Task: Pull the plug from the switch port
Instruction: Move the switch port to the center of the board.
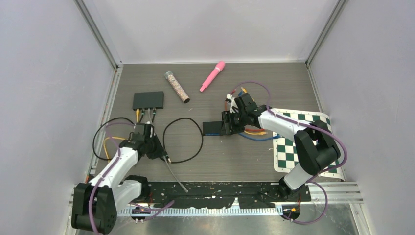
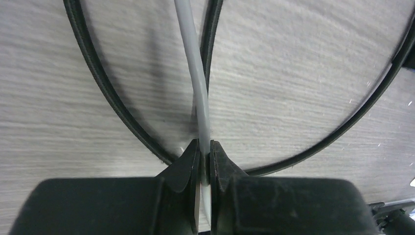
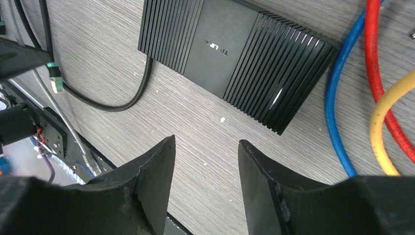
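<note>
A black switch lies at the back left, with yellow and dark cables plugged into its front ports. My left gripper is below it, shut on a thin grey cable. That cable runs on to the near rail. A plug with a green tip lies on the table beside the left fingers, in no port. My right gripper hangs open over the table, just short of a second black ribbed box, holding nothing.
Black cable loops lie around the left gripper. Blue, red and yellow cables lie beside the ribbed box. A pink marker, a glitter tube and a green chequered mat also lie on the table.
</note>
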`<state>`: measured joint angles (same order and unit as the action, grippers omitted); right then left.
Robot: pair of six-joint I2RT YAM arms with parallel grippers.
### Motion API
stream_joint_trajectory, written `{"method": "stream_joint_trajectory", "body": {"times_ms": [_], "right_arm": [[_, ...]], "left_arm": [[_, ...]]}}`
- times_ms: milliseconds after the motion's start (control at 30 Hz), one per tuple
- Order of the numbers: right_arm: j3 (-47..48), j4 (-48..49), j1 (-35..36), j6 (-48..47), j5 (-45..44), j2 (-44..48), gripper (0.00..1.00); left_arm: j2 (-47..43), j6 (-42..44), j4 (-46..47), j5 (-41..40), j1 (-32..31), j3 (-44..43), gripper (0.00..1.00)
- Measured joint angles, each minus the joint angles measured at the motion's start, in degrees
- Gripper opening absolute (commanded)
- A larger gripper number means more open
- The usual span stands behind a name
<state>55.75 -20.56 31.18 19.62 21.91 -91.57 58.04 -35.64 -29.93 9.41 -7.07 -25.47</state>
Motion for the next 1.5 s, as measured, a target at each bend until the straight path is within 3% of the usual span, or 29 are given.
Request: {"method": "stream_joint_trajectory", "body": {"times_ms": [100, 133, 267, 300, 333, 467, 633, 767, 1000, 1500], "right_arm": [[0.0, 0.0, 0.0, -0.02, 0.42, 0.0, 0.57], [0.0, 0.0, 0.0, 0.0, 0.52, 0.0, 0.57], [0.0, 0.02, 0.0, 0.0, 0.79, 0.0, 0.57], [0.0, 0.02, 0.0, 0.0, 0.83, 0.0, 0.57], [0.0, 0.02, 0.0, 0.0, 0.98, 0.0, 0.57], [0.0, 0.02, 0.2, 0.0, 1.73, 0.0, 0.57], [0.52, -0.11, 1.73, 0.0, 2.78, 0.0, 0.57], [3.74, -0.31, 4.92, 0.0, 3.28, -0.7, 0.57], [11.54, -0.39, 12.46, -0.24, 4.74, -5.75, 0.57], [20.46, -2.73, 17.64, -2.1, 7.61, -14.43, 0.57]], "left_arm": [[-3.28, -3.19, -0.94, -0.83, -3.58, 2.1, 0.01], [-4.55, -4.11, -1.25, -0.94, -4.17, 2.82, 0.07], [-11.43, -7.06, -3.63, -1.77, -5.53, 5.31, 0.55], [-13.03, -7.32, -4.9, -2.14, -5.64, 5.38, 0.85], [-14.56, -7.56, -5.9, -2.67, -5.73, 5.33, 0.98], [-17.46, -8.79, -10.21, -6.1, -5.95, 2.12, 1.0], [-14.78, -6.27, -17.38, -15.65, -5.75, -11.76, 1.0], [-11.82, -2.34, -18.91, -21.07, -1.86, -21.4, 0.99], [-3.85, 5.88, -18.12, -19.23, 18.29, -24.28, 1.0], [16.5, 14.08, -9.22, -13.2, 27.93, -26.69, 1.0]]}}
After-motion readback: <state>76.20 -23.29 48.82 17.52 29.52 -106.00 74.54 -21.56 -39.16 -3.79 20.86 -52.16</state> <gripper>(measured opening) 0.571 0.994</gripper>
